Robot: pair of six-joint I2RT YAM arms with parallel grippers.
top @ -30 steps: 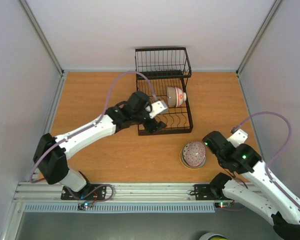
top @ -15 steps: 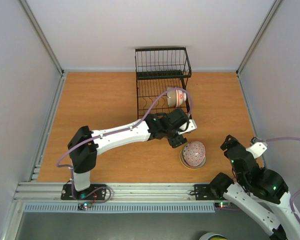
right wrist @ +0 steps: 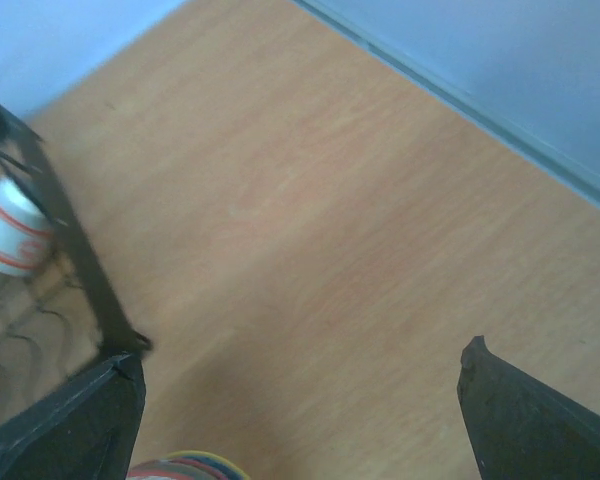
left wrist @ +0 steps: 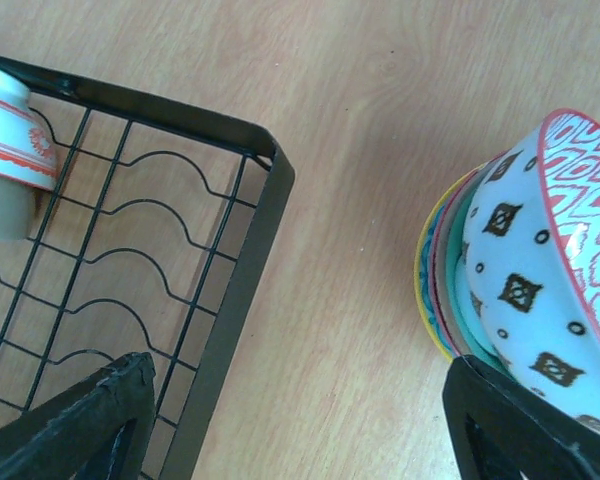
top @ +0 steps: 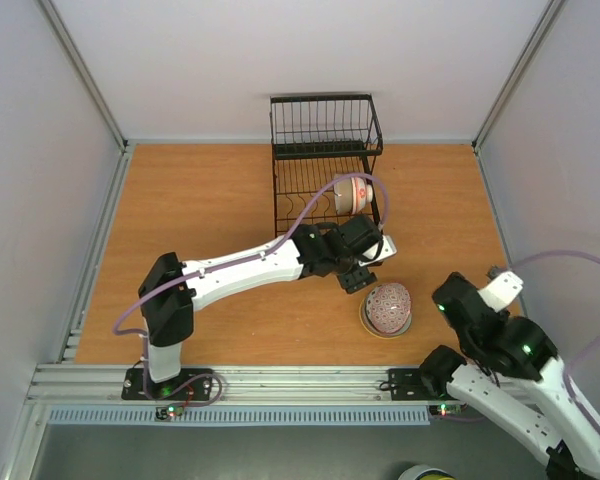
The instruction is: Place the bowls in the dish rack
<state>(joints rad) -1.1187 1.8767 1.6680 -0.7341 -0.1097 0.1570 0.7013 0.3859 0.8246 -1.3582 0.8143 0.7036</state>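
A stack of bowls (top: pixel 388 308) sits on the table just in front of the front right corner of the black wire dish rack (top: pixel 325 125). Its top bowl (left wrist: pixel 540 290) is white with dark motifs and a red-pink patterned inside, and it lies tilted. One white bowl with red bands (top: pixel 352 193) stands on edge in the rack; it also shows in the left wrist view (left wrist: pixel 5 150). My left gripper (top: pixel 358 277) hangs open and empty between the rack's corner (left wrist: pixel 265 200) and the stack. My right gripper (top: pixel 452 298) is open and empty, right of the stack.
A taller wire basket forms the far end of the rack. Grey walls close in the table on three sides (top: pixel 540 150). In the right wrist view, the rack's edge (right wrist: pixel 80 270), the racked bowl (right wrist: pixel 5 235) and the stack's rim (right wrist: pixel 190 468) show at the left.
My left arm swung from the rack's front left to its front right corner beside the stack, then held still. My right arm pulled back from the stack toward the near right.
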